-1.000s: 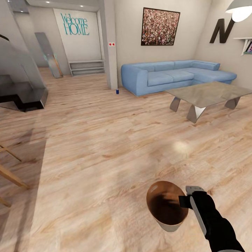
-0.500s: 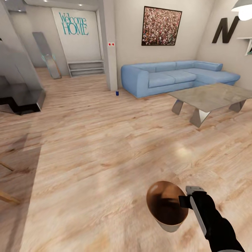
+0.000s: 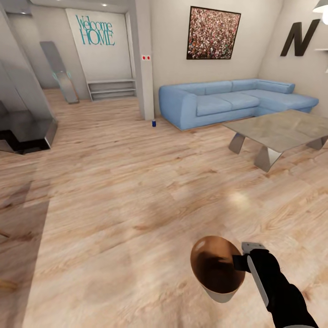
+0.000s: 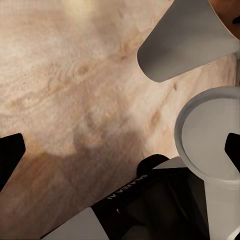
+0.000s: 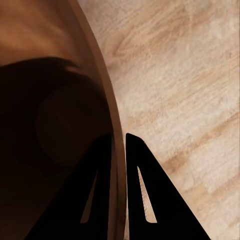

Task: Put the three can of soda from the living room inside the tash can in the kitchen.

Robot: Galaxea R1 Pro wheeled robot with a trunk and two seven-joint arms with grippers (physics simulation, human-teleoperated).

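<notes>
A small dark blue can of soda (image 3: 154, 123) stands on the wood floor at the foot of a pillar, left of the sofa, far ahead. The tash can (image 3: 212, 267), grey outside and brown inside, hangs low in front of me, off the floor. My right gripper (image 3: 240, 263) is shut on its rim (image 5: 107, 110), one finger inside and one outside. Nothing shows inside the can. In the left wrist view the grey outside of the tash can (image 4: 185, 50) hangs above the floor, and my left gripper (image 4: 120, 150) is open and holds nothing.
The living room lies ahead: a light-blue corner sofa (image 3: 228, 102) at the back right, a low grey coffee table (image 3: 282, 130) in front of it, a grey pillar (image 3: 143, 59), a black stair block (image 3: 23, 132) at the left. Wood floor (image 3: 127, 191) stretches between.
The whole view has shifted: sofa and table slid right and nearer, the stair block slid left, so the camera moved. The tash can stays in the same place in my right gripper.
</notes>
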